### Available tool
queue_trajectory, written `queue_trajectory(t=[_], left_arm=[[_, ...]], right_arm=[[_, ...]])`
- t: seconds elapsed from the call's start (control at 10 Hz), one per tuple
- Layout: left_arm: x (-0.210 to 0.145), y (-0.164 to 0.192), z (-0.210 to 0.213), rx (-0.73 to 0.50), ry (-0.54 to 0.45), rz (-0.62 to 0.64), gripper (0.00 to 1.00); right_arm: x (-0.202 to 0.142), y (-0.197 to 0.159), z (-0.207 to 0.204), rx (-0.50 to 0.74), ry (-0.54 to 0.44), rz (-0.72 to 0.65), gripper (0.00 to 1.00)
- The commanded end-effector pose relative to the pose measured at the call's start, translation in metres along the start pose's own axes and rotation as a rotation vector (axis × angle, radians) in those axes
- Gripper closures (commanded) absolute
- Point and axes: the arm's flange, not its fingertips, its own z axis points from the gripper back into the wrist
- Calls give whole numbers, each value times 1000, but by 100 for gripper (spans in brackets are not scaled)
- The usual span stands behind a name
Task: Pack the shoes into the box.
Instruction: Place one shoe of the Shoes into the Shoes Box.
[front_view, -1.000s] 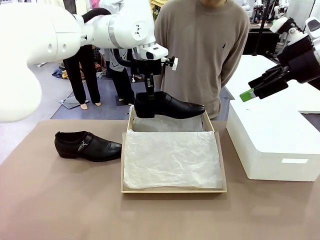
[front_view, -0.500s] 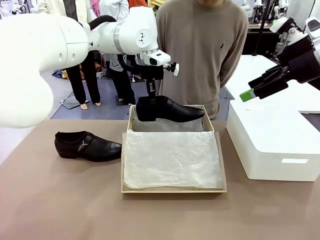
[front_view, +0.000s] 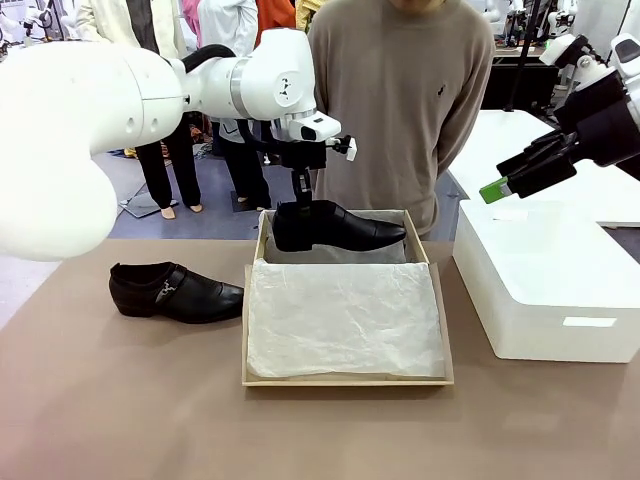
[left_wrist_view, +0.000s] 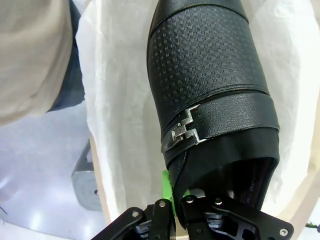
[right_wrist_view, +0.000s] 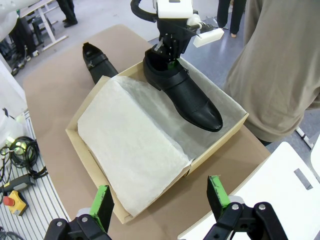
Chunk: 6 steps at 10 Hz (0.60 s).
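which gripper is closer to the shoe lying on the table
Left. The left gripper grips the other shoe over the box, a little way from the shoe on the table. The right gripper hangs open above the white box, past the box.

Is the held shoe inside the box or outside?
Inside: the shoe hangs over the tissue, between the box walls, heel pinched by the left gripper.

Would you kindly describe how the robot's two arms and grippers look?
Both arms are glossy white with rounded shells: the left arm, with a black cable near its wrist, and the right arm. The left gripper and right gripper are black, angular, with green pads on slim fingers.
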Motion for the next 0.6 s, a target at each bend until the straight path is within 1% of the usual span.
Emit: queue_trajectory(t=[0.0,0.3,0.5], left_arm=[[2,7,7,3,22,52,100],[-4,9,-8,-7,31,99,100],[-7,13,-15,-4,31,69,100]], right_arm=[[0,-1,0,0,-4,-2,0],[0,-1,0,0,-4,-2,0],[0,-1,0,0,-4,-2,0]])
